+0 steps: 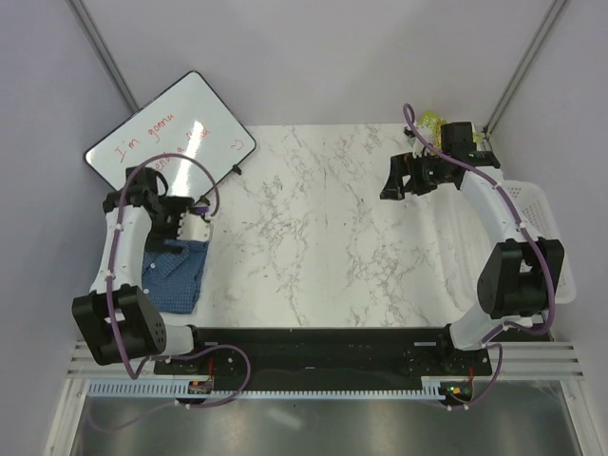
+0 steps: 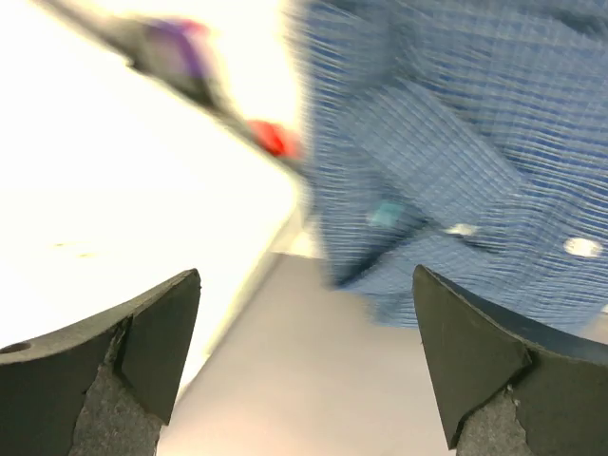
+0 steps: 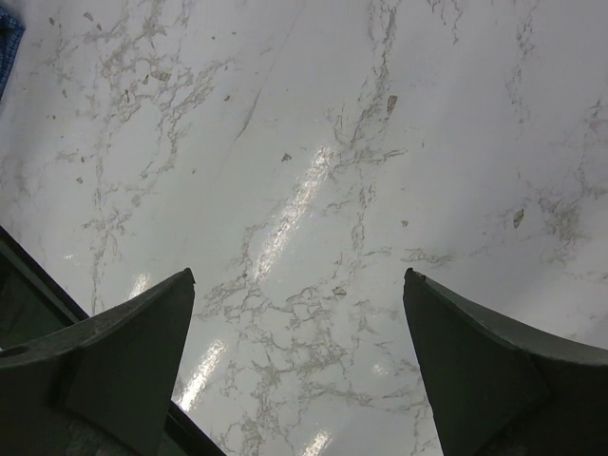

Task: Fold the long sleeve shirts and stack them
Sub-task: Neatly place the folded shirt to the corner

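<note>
My left wrist view is smeared. The blue checked shirt (image 2: 456, 142) reads only as soft stripes, and I can't identify the red blob (image 2: 273, 139) or the purple smear (image 2: 176, 47) beside it. From above, my left arm (image 1: 112, 249) covers the shirt's far edge, so I can't count layers, and it hides part of the red writing on the whiteboard (image 1: 195, 100). My right arm (image 1: 496, 204) crosses the mesh basket (image 1: 546, 214) — a yellowish thing (image 1: 433, 120) beyond is too small to name. A blue sliver (image 3: 6, 43) is cut off at the right wrist view's corner.
</note>
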